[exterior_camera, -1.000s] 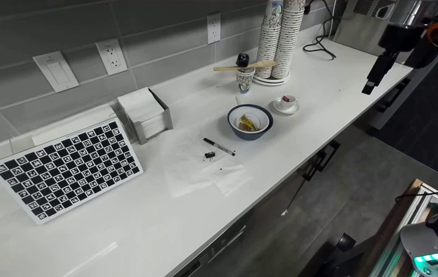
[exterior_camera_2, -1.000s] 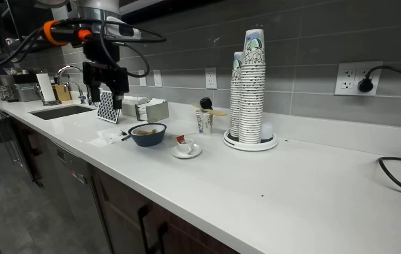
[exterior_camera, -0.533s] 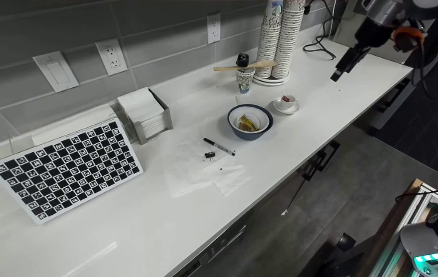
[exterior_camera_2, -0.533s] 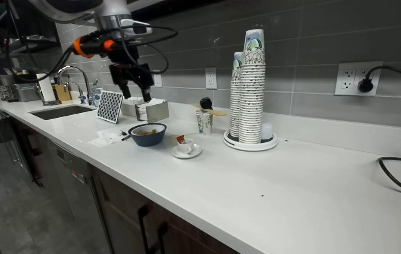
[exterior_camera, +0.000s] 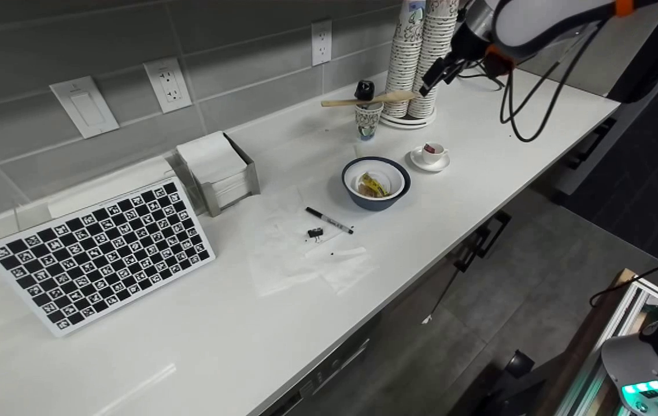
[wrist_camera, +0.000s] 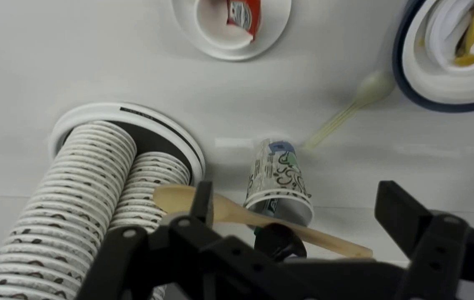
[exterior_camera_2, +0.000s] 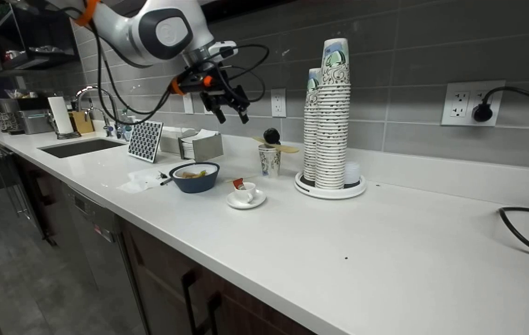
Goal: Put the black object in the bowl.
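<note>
The black object looks to be the rounded black lump (exterior_camera: 365, 89) (exterior_camera_2: 272, 136) at the top of a patterned paper cup (exterior_camera: 367, 124). It also shows in the wrist view (wrist_camera: 276, 241), partly hidden by my gripper. A wooden spoon (exterior_camera: 384, 99) lies across that cup's rim. My gripper (exterior_camera: 437, 86) (exterior_camera_2: 233, 119) (wrist_camera: 295, 198) is open and empty, above the counter near the cup. Its fingers appear either side of the cup in the wrist view. The blue-rimmed bowl (exterior_camera: 372, 203) (exterior_camera_2: 195, 184) stands nearby with a smaller white dish and yellow item inside.
Tall cup stacks (exterior_camera: 403, 63) (wrist_camera: 70, 175) stand on a round tray right beside the cup. A white teacup on a saucer (exterior_camera: 430, 164) is near the bowl. A smaller black lump (exterior_camera: 315, 232) and a marker (exterior_camera: 329, 221) lie on napkins. The wall is behind.
My arm has swung across the counter toward the patterned cup and the cup stacks, and the gripper has tilted toward the wall. The objects on the counter have not moved.
</note>
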You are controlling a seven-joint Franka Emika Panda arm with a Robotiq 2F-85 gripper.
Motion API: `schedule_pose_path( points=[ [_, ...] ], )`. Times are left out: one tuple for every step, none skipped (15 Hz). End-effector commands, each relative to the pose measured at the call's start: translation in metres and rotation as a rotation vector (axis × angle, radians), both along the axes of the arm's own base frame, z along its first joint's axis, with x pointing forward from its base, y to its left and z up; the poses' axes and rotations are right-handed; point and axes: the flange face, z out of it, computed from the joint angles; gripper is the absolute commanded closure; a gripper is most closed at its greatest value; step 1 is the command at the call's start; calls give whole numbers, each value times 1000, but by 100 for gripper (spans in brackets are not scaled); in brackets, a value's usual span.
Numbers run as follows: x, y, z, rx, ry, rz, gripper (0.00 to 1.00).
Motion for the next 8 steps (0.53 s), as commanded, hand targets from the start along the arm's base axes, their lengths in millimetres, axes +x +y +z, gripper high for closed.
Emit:
schedule_pose_path(
  points=[
    [15, 2, -2, 9, 13, -1, 0],
    [27, 3, -4, 15, 31, 2, 0],
    [36, 4, -6, 17, 40, 4, 0],
    [41, 5, -7, 17, 43, 4, 0],
    [43, 4, -7, 17, 43, 4, 0],
    [44, 4, -7, 17, 42, 4, 0],
    [50, 9, -9, 27, 26, -48, 0],
    [56, 12, -10, 27, -1, -92, 0]
  ],
)
